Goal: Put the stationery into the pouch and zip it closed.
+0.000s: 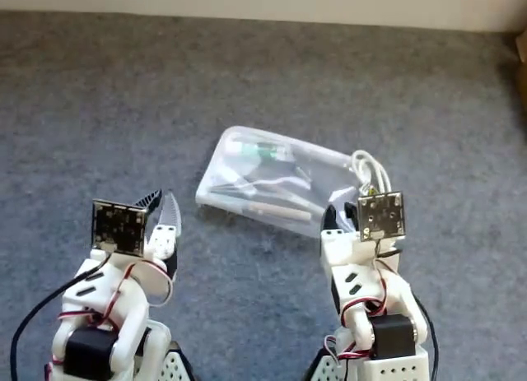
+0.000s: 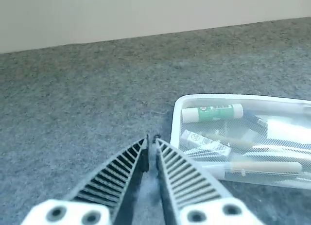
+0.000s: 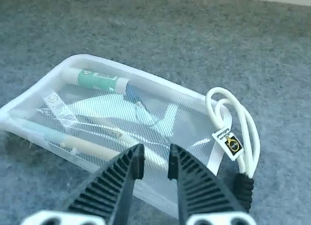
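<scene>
Left pincer [image 2: 151, 140] pressed together beside pouch [image 2: 233, 95], right pincer [image 3: 155, 159] slightly spread over it, stationery [image 3: 97, 80] half-hidden behind mesh

The table [image 1: 99, 93] wore a grey carpet-like cloth, matt and rough, with a short nap. The pouch [image 3: 192, 120] was translucent plastic mesh, finely ribbed and faintly shiny, edged in smooth white. Its cord [image 3: 243, 132] looked like glossy white plastic. The left pincer [image 2: 151, 138] and right pincer [image 3: 155, 159] were matt black ribbed plastic on white plastic mounts.
</scene>
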### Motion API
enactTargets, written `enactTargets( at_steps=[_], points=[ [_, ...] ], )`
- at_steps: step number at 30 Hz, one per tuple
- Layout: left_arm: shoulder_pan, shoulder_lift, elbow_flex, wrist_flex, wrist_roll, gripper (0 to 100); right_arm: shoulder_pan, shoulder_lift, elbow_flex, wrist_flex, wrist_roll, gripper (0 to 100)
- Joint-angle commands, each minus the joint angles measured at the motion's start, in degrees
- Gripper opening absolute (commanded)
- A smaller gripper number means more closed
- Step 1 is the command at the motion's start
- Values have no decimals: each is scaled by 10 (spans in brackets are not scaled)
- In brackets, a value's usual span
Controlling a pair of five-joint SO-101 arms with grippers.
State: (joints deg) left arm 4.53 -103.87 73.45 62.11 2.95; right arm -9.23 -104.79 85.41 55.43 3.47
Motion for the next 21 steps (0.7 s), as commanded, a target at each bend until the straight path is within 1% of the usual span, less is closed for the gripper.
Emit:
enactTargets(
  at_steps=[1, 3, 7, 12, 16, 21],
  points=[
    [-5, -7, 22, -57, -12, 6, -7, -1, 21, 0, -11, 74],
    [-5, -7, 41, -83, -12, 7, -7, -1, 51, -3, -14, 74],
    [-7, -7, 81, -122, -13, 7, 0, -1, 111, -58, -14, 74],
    [-9, -7, 172, -170, -13, 7, 33, 0, 165, -119, -14, 70],
    [-19, -7, 236, -178, -13, 7, 35, -1, 170, -74, -15, 70],
    [-82, -4, 237, -177, -13, 7, 36, -1, 170, -8, -15, 70]
  ],
)
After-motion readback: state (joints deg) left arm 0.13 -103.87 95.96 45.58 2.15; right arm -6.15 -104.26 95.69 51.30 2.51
